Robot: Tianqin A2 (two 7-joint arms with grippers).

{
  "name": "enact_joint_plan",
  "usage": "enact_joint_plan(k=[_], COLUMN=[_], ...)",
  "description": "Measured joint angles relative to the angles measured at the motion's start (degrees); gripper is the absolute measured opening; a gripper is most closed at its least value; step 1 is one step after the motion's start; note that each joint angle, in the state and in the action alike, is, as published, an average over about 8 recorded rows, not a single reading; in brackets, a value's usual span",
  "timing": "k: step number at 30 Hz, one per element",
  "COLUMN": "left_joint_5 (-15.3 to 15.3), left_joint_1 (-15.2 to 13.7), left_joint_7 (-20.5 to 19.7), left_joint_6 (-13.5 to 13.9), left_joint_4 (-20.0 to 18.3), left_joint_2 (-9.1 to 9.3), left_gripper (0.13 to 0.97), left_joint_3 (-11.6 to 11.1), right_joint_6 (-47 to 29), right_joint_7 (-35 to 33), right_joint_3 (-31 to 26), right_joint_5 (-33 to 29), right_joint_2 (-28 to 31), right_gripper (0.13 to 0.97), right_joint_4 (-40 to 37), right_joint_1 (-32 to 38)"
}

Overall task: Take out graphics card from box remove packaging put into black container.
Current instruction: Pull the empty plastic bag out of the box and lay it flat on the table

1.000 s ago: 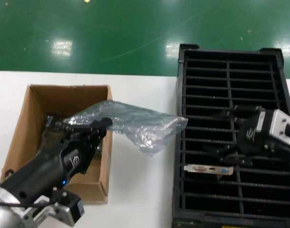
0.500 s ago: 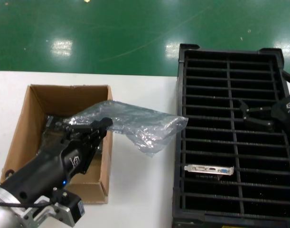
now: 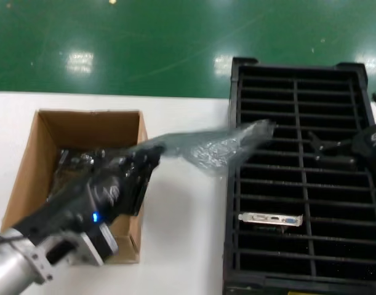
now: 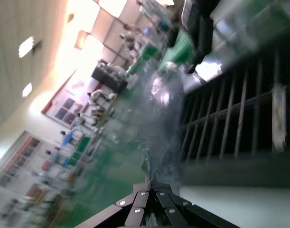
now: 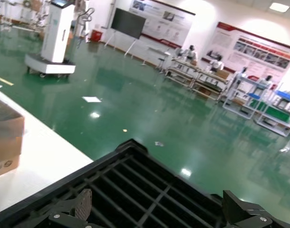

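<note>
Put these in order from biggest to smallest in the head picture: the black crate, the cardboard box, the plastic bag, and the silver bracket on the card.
1. black crate
2. cardboard box
3. plastic bag, held up nearer the camera by the left gripper, so it may look bigger than it is
4. silver bracket of the graphics card, the rest hidden in its slot

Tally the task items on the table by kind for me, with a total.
Brown cardboard box: 1
Crinkly translucent plastic bag, gripped by the left gripper: 1
Large black slotted crate: 1
Graphics card with silver end bracket, slotted in the crate: 1
Total: 4
</note>
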Motion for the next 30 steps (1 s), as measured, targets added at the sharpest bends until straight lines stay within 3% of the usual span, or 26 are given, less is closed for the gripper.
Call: enact_joint_plan(k=[4,8,12,16,20,25,27,30], left_joint_5=[-7.89,-18.05,-27.41,-32.41,-31.32,-25.24,-21.87,-16.21], left_joint_1=[-2.61,-6.86,-12.87,-20.03,-28.1,-38.39,-41.91,-45.59], left_joint_7=[-9.3,-19.48,-29.88,-40.56,-51.58,-65.23,-70.68,-78.2], left_joint_6=[-2.32,-5.39,-8.59,-11.01,-12.05,-10.82,-9.36,-6.58], left_joint_4=[1.28,4.88,9.66,15.34,21.51,28.02,30.12,32.59], left_joint_2=[-3.12,-7.1,-11.1,-13.29,-13.64,-13.48,-13.21,-12.53], left_gripper=[0.139,0.139,0.139,0.139,0.14,0.144,0.146,0.148], left_joint_3=[2.85,8.57,17.72,28.4,39.49,52.55,56.57,60.07], right_joint_6=[0.0,0.01,0.01,0.01,0.01,0.01,0.01,0.01], right_joint_7=[0.0,0.0,0.0,0.0,0.0,0.0,0.01,0.01], right_joint_3=[0.0,0.0,0.0,0.0,0.0,0.0,0.0,0.0], right_joint_5=[0.0,0.0,0.0,0.0,0.0,0.0,0.0,0.0], right_joint_2=[0.0,0.0,0.0,0.0,0.0,0.01,0.01,0.01], right_gripper=[0.947,0.958,0.963,0.966,0.966,0.966,0.966,0.966], right_joint_4=[0.0,0.0,0.0,0.0,0.0,0.0,0.0,0.0], right_joint_1=[0.0,0.0,0.0,0.0,0.0,0.0,0.0,0.0])
